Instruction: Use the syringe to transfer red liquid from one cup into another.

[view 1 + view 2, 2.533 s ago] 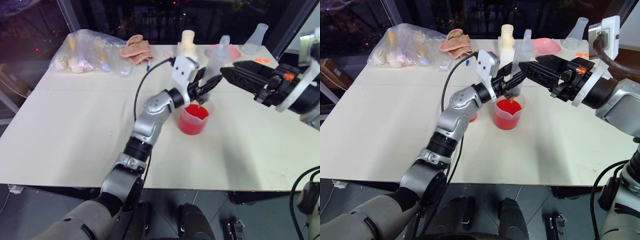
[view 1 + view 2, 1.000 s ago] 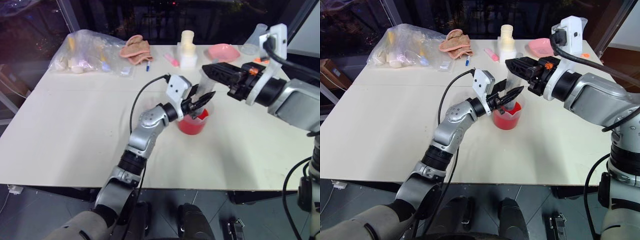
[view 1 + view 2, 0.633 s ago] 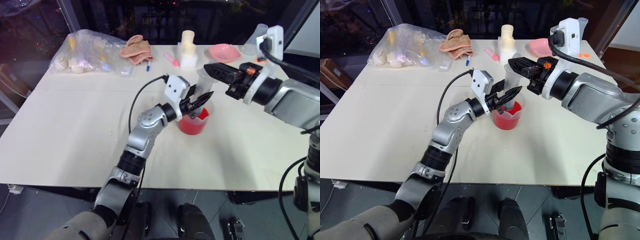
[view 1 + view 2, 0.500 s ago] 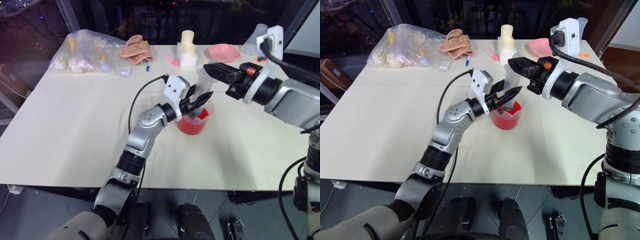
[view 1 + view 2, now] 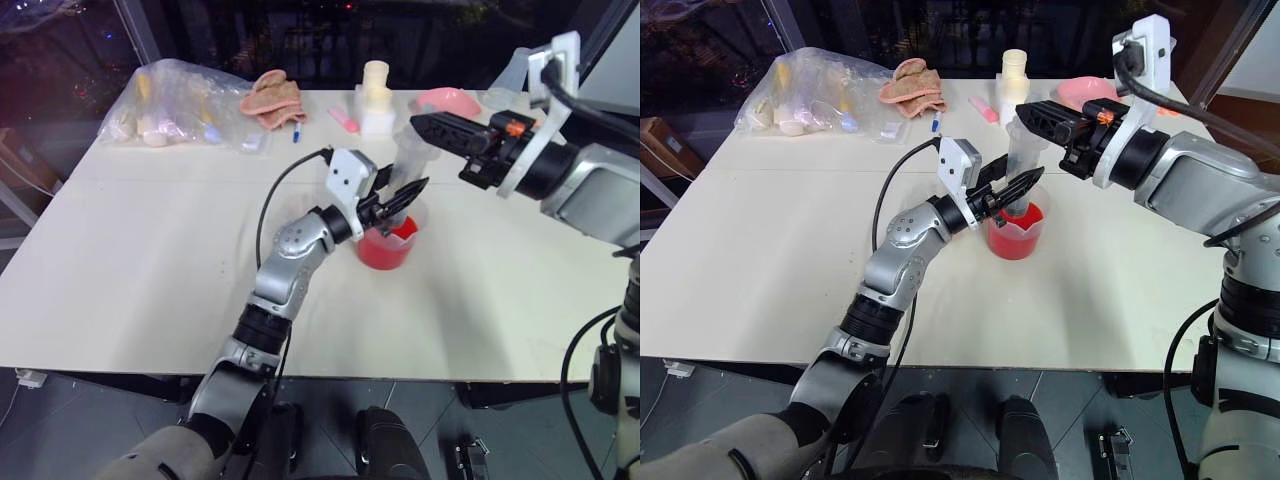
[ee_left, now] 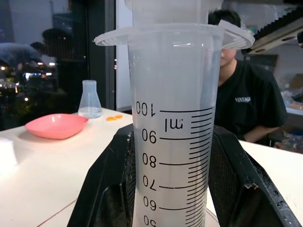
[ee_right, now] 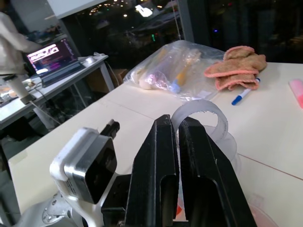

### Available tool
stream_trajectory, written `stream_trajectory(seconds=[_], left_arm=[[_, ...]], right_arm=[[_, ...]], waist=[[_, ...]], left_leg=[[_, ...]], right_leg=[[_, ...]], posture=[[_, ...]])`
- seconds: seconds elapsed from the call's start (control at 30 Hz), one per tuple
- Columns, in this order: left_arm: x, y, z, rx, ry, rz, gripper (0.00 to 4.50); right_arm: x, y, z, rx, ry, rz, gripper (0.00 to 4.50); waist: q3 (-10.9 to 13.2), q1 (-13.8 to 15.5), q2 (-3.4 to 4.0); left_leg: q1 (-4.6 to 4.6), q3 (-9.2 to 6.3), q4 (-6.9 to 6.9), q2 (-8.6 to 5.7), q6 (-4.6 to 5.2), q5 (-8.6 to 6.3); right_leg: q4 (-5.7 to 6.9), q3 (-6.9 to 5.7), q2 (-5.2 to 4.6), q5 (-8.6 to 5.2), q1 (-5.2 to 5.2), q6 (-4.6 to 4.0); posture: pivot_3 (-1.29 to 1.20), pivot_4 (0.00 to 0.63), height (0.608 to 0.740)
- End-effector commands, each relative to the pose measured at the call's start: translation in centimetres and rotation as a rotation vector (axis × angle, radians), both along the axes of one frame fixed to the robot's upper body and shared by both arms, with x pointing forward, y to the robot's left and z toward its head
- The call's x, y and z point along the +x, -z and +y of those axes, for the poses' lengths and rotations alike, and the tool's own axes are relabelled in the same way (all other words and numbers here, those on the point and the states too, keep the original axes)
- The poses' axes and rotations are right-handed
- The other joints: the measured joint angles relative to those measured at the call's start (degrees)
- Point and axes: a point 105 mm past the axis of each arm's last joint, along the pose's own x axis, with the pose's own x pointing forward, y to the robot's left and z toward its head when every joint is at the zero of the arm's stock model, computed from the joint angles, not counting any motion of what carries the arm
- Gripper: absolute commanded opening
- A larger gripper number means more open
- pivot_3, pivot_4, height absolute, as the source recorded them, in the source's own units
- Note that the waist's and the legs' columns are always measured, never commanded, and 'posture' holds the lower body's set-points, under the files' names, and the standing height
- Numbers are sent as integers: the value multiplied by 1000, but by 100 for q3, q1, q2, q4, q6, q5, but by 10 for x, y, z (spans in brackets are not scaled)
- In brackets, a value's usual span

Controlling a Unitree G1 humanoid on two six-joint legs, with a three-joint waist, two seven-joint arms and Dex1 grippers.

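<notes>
a: where's the syringe (image 5: 1021, 160)?

b: upright over the beaker (image 5: 1015, 232), which sits mid-worktop (image 5: 760, 250) with the red liquid (image 5: 1012, 222) in it. the left gripper (image 5: 1014, 189) has its jaws clamped on the barrel low down; from its wrist the printed scale sits right between the two black fingers (image 6: 111, 189).

a: and the right gripper (image 5: 1028, 113)?

b: level at the top of the syringe, jaws pinched together on the plunger's ring (image 7: 201, 118), as far as i can tell (the ring's rim looks caught between the fingers (image 7: 158, 175)).

a: what could go wrong?

b: i'd judge the thin rim could slip from that pinch if the pull is off the barrel's line. a sideways tug could also twist the barrel in the left jaws and tip the tip out of the liquid, so it draws air. or the barrel rides up and knocks the beaker's rim, spilling red.

a: the smaller cup?

b: i can't pick it out for certain; the left arm hides the worktop just beside the beaker.
</notes>
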Motion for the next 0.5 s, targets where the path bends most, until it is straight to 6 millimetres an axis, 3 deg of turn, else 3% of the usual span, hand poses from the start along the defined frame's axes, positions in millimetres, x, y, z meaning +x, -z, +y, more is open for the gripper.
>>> stream_trajectory(seconds=[0.03, 0.2, 0.5], left_arm=[[-3, 36, -12, 107, 27, 70, 1520], [0, 47, -11, 135, 21, 84, 1520], [2, 50, -9, 140, 13, 83, 1520]], right_arm=[[-19, -49, -3, 72, -23, -198, 79], [-19, -50, -1, 78, -31, -202, 79], [-19, -51, -2, 81, -31, -204, 79]], waist=[[0, 1, 0], [0, 0, 0], [0, 0, 0]], left_leg=[[0, 0, 0, 0, 0, 0], [0, 0, 0, 0, 0, 0], [0, 0, 0, 0, 0, 0]], right_leg=[[0, 0, 0, 0, 0, 0], [0, 0, 0, 0, 0, 0], [0, 0, 0, 0, 0, 0]], posture=[[0, 150, 740], [0, 150, 740], [0, 150, 740]])
